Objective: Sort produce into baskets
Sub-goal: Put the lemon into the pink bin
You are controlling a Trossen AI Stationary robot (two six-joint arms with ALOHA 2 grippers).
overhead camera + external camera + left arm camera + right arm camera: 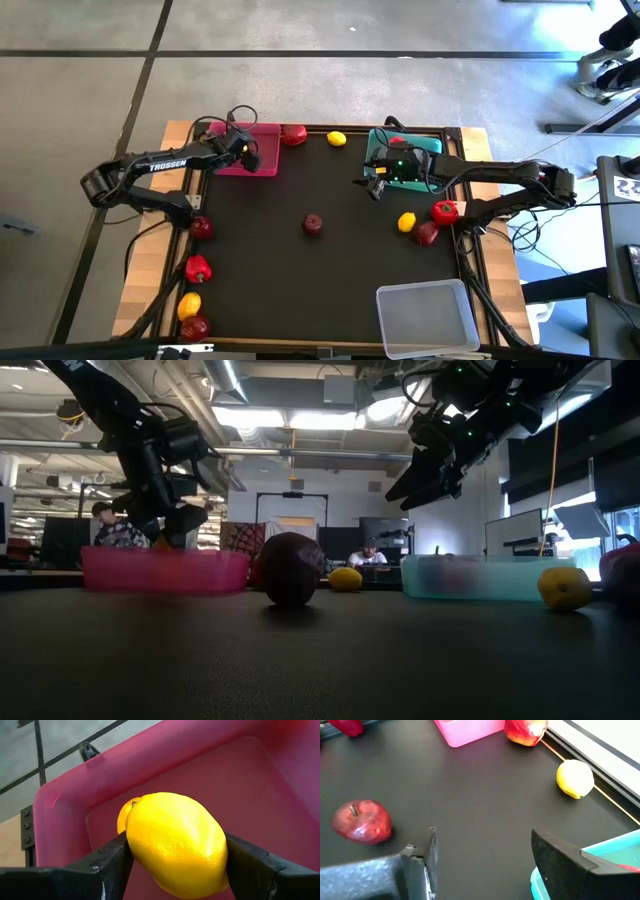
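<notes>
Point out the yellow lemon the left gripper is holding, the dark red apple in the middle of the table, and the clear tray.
Yellow plastic lemon (175,842): left wrist view, middle of its skin.
Dark red round apple (313,224): high view, its top.
Clear greyish plastic tray (427,317): high view, bare floor.

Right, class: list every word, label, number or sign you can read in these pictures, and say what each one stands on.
"TROSSEN": white letters on the left arm, high view.
A black-and-white square marker at the right edge carries no readable text.
Nothing else is legible in any view.
</notes>
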